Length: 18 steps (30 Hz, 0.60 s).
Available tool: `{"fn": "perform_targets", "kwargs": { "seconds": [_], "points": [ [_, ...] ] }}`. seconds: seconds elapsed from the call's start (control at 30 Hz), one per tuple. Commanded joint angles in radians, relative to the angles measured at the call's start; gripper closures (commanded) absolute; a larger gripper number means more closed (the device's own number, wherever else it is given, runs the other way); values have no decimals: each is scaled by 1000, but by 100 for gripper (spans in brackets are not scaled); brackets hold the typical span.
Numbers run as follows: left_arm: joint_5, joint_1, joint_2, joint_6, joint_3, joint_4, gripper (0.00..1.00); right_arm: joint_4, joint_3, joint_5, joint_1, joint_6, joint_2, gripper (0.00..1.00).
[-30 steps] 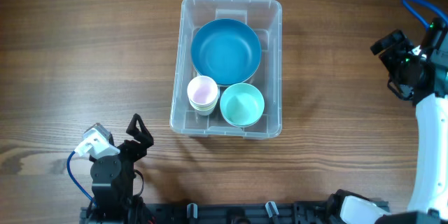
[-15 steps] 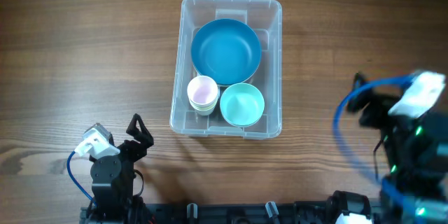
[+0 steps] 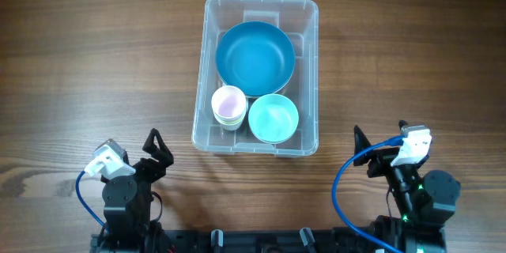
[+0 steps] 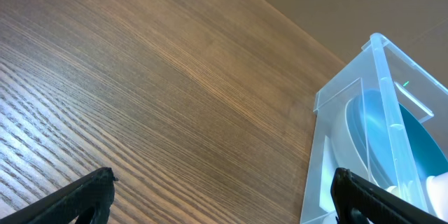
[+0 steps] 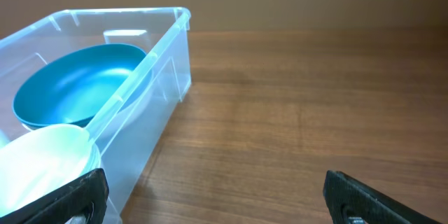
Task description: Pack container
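The clear plastic container (image 3: 207, 71) stands at the table's middle. It holds a big blue bowl (image 3: 255, 58), a mint green bowl (image 3: 273, 118) and a pale pink cup (image 3: 228, 104). My left gripper (image 3: 156, 152) is open and empty at the front left, short of the container. My right gripper (image 3: 371, 152) is open and empty at the front right. The left wrist view shows the container's corner (image 4: 374, 98) at right between the open fingers (image 4: 224, 192). The right wrist view shows the container (image 5: 164, 56) at left with the blue bowl (image 5: 77, 84) and the mint bowl (image 5: 42, 157), and open fingers (image 5: 217, 196).
Bare wooden table (image 3: 95, 55) lies on both sides of the container. Blue cables run from both wrists, the left one (image 3: 83, 194) and the right one (image 3: 344, 186). The arm bases sit along the front edge.
My right arm has swung from the far right side of the table down to the front right, near its base. The left arm and the container's contents have not moved.
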Motion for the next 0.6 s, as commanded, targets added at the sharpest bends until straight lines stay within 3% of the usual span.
{"fn": "perform_targets", "kwargs": {
  "seconds": [0.0, 0.13, 0.57],
  "points": [
    [9, 9, -9, 8, -6, 3, 0, 39, -73, -35, 43, 7, -55, 0],
    [9, 9, -9, 8, -6, 3, 0, 48, -83, -35, 77, -72, -56, 0],
    [9, 9, -9, 8, -6, 3, 0, 48, -83, -35, 77, -79, -56, 0]
  ]
}}
